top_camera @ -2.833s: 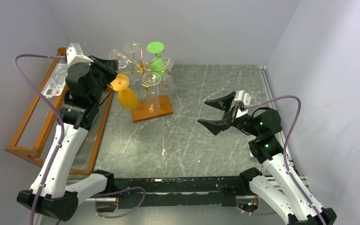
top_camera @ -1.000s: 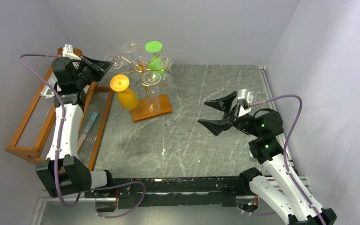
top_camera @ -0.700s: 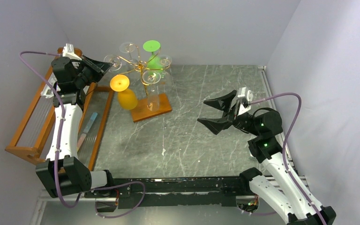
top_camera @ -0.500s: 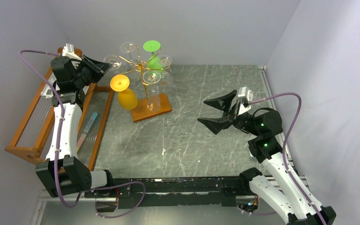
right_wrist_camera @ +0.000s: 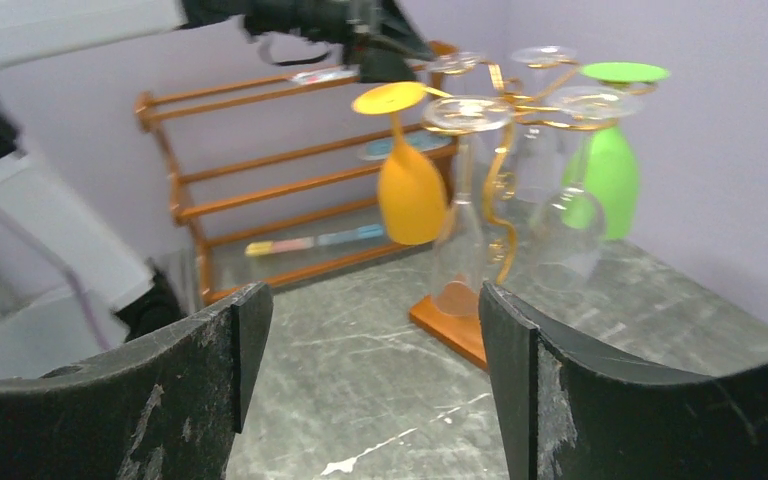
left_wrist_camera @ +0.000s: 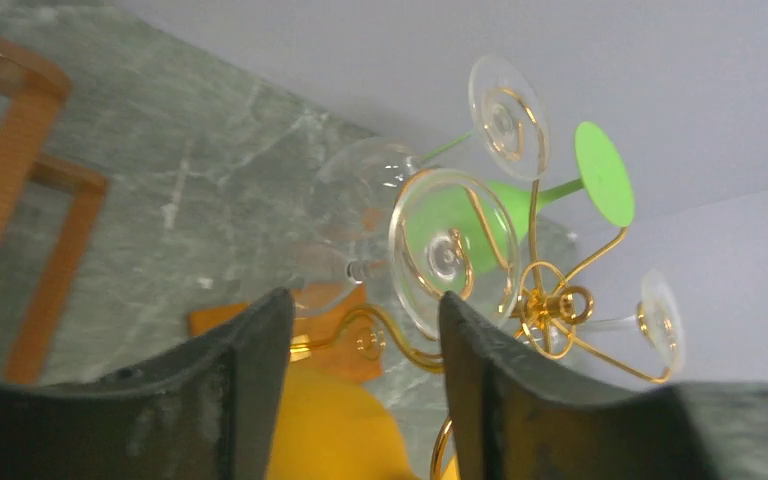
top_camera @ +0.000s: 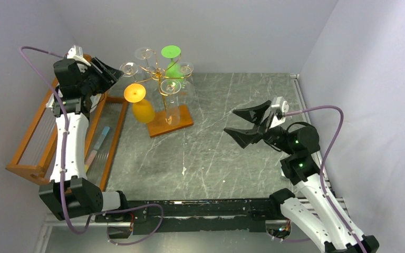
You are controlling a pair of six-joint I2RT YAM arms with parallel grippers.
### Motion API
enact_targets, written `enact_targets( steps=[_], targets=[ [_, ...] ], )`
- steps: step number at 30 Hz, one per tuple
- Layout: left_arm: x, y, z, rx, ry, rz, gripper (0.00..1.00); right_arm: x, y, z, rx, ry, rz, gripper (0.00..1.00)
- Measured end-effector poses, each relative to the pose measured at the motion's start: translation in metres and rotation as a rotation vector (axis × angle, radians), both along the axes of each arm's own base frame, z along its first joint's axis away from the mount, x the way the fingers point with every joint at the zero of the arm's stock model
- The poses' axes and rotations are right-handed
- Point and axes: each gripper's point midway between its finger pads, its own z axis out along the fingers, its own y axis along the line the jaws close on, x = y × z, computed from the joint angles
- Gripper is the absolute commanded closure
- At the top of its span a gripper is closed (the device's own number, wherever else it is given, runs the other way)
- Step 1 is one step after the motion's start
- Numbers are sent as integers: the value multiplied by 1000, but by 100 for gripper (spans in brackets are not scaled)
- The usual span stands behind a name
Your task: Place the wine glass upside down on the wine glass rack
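Observation:
The wine glass rack [top_camera: 161, 87], gold wire on a brown wooden base [top_camera: 173, 123], stands at the back left of the table. Several glasses hang upside down from it, among them an orange one [top_camera: 143, 110] and a green one [top_camera: 176, 69]. A clear wine glass hangs by its foot [top_camera: 129, 68] on the leftmost scroll arm. My left gripper [top_camera: 111, 73] is just left of that foot, open, with nothing between its fingers; in the left wrist view the foot [left_wrist_camera: 450, 250] lies just past the fingertips. My right gripper [top_camera: 242, 124] hovers open and empty above the table's right half.
A large brown wooden shelf [top_camera: 31, 138] with ribbed clear panels stands along the left wall, a blue and pink stick [top_camera: 99, 142] lying on it. Walls close in the back and both sides. The rack's arms [right_wrist_camera: 505, 95] also show in the right wrist view.
My left jaws have gone from shut to open and drawn back a little left of the clear glass's foot, which stays on the rack. My right gripper has barely moved.

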Motion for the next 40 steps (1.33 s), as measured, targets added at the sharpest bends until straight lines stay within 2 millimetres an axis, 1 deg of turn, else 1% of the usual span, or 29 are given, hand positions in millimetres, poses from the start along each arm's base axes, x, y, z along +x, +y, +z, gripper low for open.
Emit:
enact_targets(
  steps=[3, 6, 9, 11, 14, 15, 18, 21, 24, 25, 27, 30, 33, 36, 40],
  targets=[
    [-6, 6, 12, 66, -6, 12, 29, 12, -13, 9, 36, 22, -120, 22],
    [-17, 12, 35, 137, -46, 35, 17, 19, -36, 28, 103, 10, -274, 22],
    [-36, 14, 57, 192, -95, 56, 12, 21, -61, 44, 177, 11, -409, 21],
    [-52, 14, 68, 218, -122, 63, 9, 26, -77, 51, 219, 37, -500, 21],
    [-72, 10, 76, 249, -141, 60, 8, 39, -103, 50, 255, 137, -659, 17],
    [-78, 6, 77, 260, -141, 53, 7, 45, -115, 47, 261, 192, -732, 15],
    [-94, -8, 76, 287, -137, 5, 7, 55, -138, 38, 250, 307, -885, 7],
    [-116, -23, 74, 325, -148, -52, 8, 60, -152, 25, 205, 403, -992, 2],
    [-147, -33, 79, 372, -184, -91, 7, 59, -160, 6, 148, 478, -1052, 0],
    [-158, -35, 82, 387, -203, -94, 7, 58, -161, -2, 125, 501, -1063, 0],
    [-178, -36, 90, 415, -241, -97, 7, 54, -163, -11, 98, 526, -1069, 0],
    [-209, -37, 107, 447, -311, -88, 7, 46, -163, -15, 80, 538, -1058, 0],
    [-236, -30, 125, 470, -383, -47, 7, 38, -165, -11, 84, 535, -1047, 0],
    [-248, -24, 128, 487, -397, -17, 7, 30, -166, -3, 103, 519, -1032, 0],
    [-247, -16, 124, 504, -362, 12, 6, 19, -168, 5, 136, 492, -1006, 0]
  ],
)
